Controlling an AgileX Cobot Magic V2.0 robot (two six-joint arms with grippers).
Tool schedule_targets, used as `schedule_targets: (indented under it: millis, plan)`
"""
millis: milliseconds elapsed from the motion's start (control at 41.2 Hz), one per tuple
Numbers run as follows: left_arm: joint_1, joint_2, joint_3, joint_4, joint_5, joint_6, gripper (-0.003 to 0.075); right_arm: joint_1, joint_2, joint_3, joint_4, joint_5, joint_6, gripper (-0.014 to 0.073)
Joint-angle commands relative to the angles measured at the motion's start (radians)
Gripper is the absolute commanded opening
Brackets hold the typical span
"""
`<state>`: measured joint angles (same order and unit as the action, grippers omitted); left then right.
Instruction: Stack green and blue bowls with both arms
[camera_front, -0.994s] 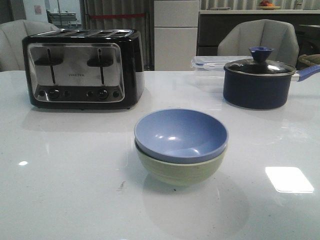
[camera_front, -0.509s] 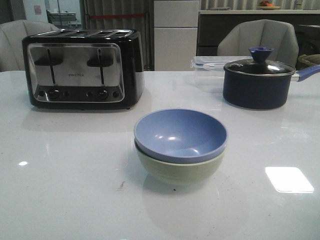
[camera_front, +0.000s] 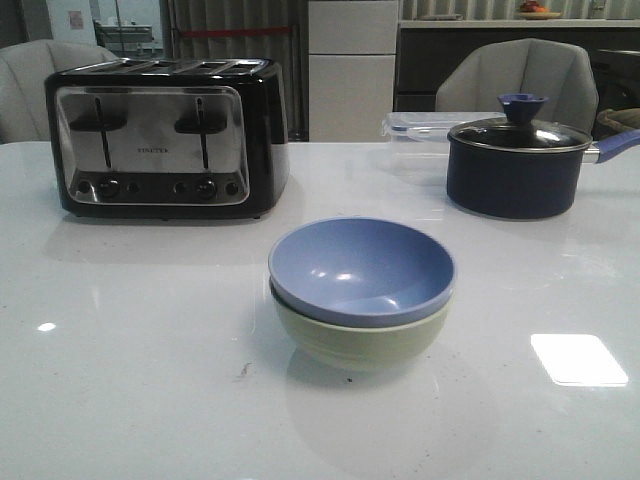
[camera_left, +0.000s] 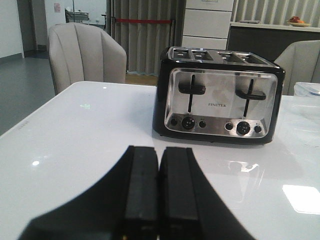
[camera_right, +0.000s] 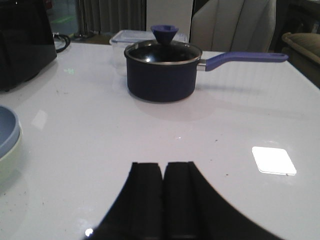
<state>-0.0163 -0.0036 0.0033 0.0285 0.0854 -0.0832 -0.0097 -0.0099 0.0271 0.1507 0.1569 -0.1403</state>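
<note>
Same as a moment ago: nothing moved, blue bowl still sitting inside green bowl, both upright near the middle of the white table, a bit toward the front edge. Seen from the right wrist too, at the side, just a slice of blue rim over green.

Toward the far left corner, a black and silver toaster, well apart from the bowls. Toward the far right corner, a dark blue pot with a glass lid on top and a handle pointing to the right edge. Just behind the pot, a clear plastic box with its lid on; cannot tell what is in it. Nothing in the blue bowl. Inside of the pot hidden by the lid.

Left gripper pressed closed, fingers touching, holding nothing, facing the toaster. Right gripper also pressed closed, holding nothing, facing the pot. Both away from the bowls.
</note>
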Motion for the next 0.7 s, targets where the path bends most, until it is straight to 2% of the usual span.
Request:
schedule_targets:
  millis: [0,412,582,679]
  plan:
    - [-0.008,-0.020,0.005,-0.006,-0.098,-0.008,0.0093,0.000,-0.021,-0.003,0.009,-0.126,-0.009,0.0057]
    - [-0.008,-0.020,0.005,-0.006,-0.098,-0.008,0.0093,0.005,-0.019,-0.003,0.009,-0.149,-0.002,0.0057]
    - [-0.008,-0.020,0.005,-0.006,-0.098,-0.008,0.0093,0.005,-0.020,-0.002,-0.085,-0.217,0.158,0.0057]
    - [-0.008,-0.020,0.005,-0.006,-0.098,-0.008,0.0093,0.005,-0.020,-0.002,-0.138,-0.238,0.185,0.0057]
